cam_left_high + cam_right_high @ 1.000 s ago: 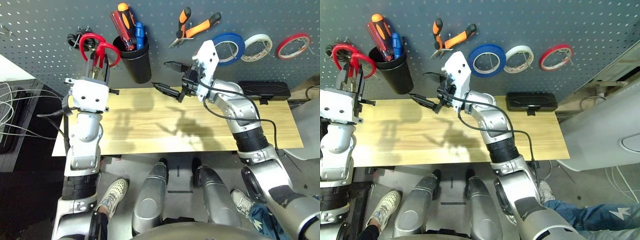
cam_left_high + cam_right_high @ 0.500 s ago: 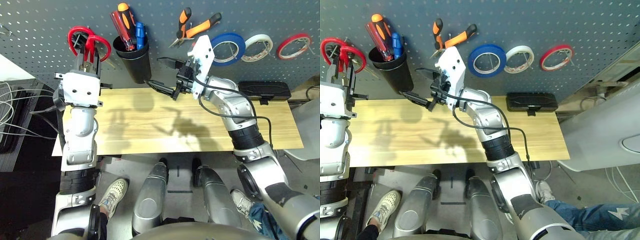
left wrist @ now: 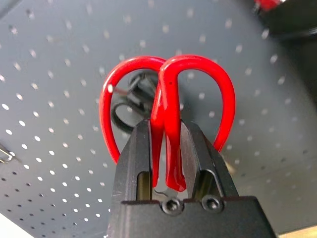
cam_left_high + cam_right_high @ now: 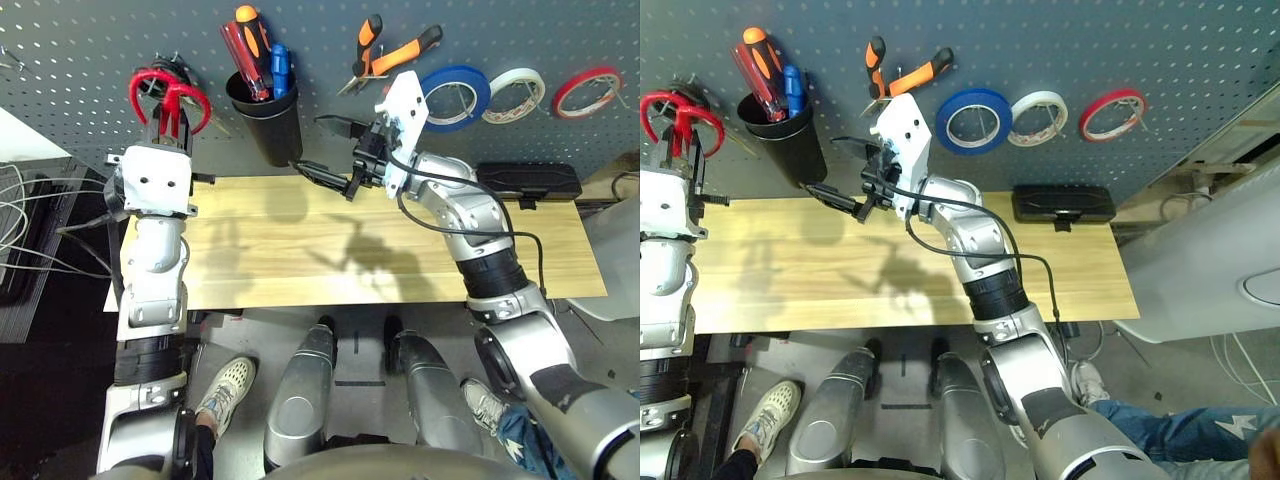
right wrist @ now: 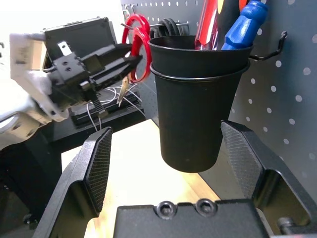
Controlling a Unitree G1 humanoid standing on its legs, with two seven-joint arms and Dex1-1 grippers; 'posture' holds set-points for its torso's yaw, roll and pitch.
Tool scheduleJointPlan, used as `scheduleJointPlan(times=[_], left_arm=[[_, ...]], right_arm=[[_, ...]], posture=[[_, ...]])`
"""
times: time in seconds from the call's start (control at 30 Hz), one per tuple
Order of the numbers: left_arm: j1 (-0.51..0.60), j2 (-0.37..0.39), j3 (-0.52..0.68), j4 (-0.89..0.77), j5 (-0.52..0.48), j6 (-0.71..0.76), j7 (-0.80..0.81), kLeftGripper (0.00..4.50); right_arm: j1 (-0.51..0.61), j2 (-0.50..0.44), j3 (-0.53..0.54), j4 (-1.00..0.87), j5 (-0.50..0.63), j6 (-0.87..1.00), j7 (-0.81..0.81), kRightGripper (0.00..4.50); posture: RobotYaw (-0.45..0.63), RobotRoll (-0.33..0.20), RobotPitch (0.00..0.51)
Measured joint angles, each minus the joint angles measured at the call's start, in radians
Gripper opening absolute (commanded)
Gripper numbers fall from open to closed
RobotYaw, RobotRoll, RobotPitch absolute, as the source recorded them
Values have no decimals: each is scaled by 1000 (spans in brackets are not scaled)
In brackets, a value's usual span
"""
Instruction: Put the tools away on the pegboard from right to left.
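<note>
**Scissors held up at the pegboard's left end**

Your left fingers (image 3: 171, 163) are clenched on the red-handled scissors (image 4: 168, 92), handles up against the pegboard (image 4: 80, 60), over the black-handled scissors (image 3: 130, 101) hanging there. Your right fingers (image 5: 171, 153) stand released, spread just right of the black cup (image 5: 198, 99) that holds the blue screwdriver (image 4: 280, 70). Pliers (image 4: 395, 52) and blue tape ring (image 4: 455, 92) already hang farther right.

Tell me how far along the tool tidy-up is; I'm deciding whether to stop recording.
Nearly done. The blue tape ring and orange-and-black pliers hang on the pegboard, and the blue-handled screwdriver stands in the black cup. In hand: the left claw grips the red-handled scissors at the board. Left: hooking and releasing them.
</note>
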Motion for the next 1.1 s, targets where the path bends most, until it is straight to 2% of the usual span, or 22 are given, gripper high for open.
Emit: scheduleJointPlan(times=[0.13, 0.2, 0.33, 0.5, 0.7, 0.93, 1.1], left_arm=[[-43, 3, -1, 57, -32, 9, -25, 752], [-57, 3, -4, 71, -39, 11, -34, 1477], [-58, 2, -41, 107, -47, -3, -71, 2649], [2, -15, -98, 110, -46, -58, -105, 4454], [91, -55, -156, 167, -42, 8, -135, 4454], [90, -75, -182, 254, -37, 30, -142, 4454], [79, -75, -182, 331, -38, 39, -141, 4454]], right_arm=[[0, -3, 0, 6, -4, -3, -17, 4500], [0, -6, -1, 10, -7, -3, -28, 4500], [3, -7, -36, 47, -11, -36, -86, 4500], [63, -37, -75, 99, -19, -113, -134, 4500], [176, -76, -81, 206, -65, -155, -199, 4500], [181, -93, -129, 400, -116, -249, -325, 4500], [168, -120, -214, 559, -117, -270, -424, 4500]], posture=[[172, 0, 316], [176, 0, 312], [177, 0, 313], [188, 0, 314], [185, 0, 297], [170, 0, 299], [153, 0, 308]])
